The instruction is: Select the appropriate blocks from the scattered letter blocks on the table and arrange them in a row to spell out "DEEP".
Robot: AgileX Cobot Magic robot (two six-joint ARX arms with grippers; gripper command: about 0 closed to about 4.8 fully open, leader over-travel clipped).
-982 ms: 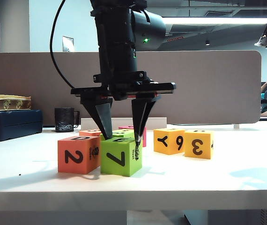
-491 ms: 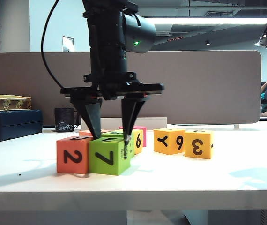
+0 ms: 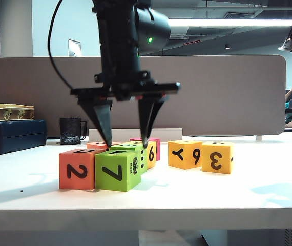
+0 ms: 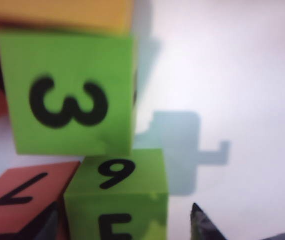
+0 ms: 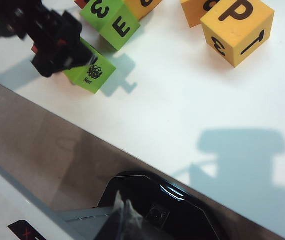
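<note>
Far left of the row: red-orange block (image 3: pixel 78 169) marked 2, flat on the white tabletop (image 3: pixel 228 195). Touching it at three o'clock: lime-green block (image 3: pixel 116 171) showing 7, also resting on the tabletop. Directly above at twelve o'clock: left pincer (image 3: pixel 126 144), pointing down, fingers apart, tips flanking the block's top edges without clamping it. Behind at one o'clock: second lime-green block (image 3: pixel 136 154) with E, then yellow block (image 3: pixel 151 151) with 6. Well apart at three o'clock: amber Y-and-6 block (image 3: pixel 185 154), then amber block (image 3: pixel 217 157) marked 3. Right pincer (image 5: pixel 122 214): only a dark tip showing in the right wrist view, above the tabletop's near edge; fingers together, holding nothing.
</note>
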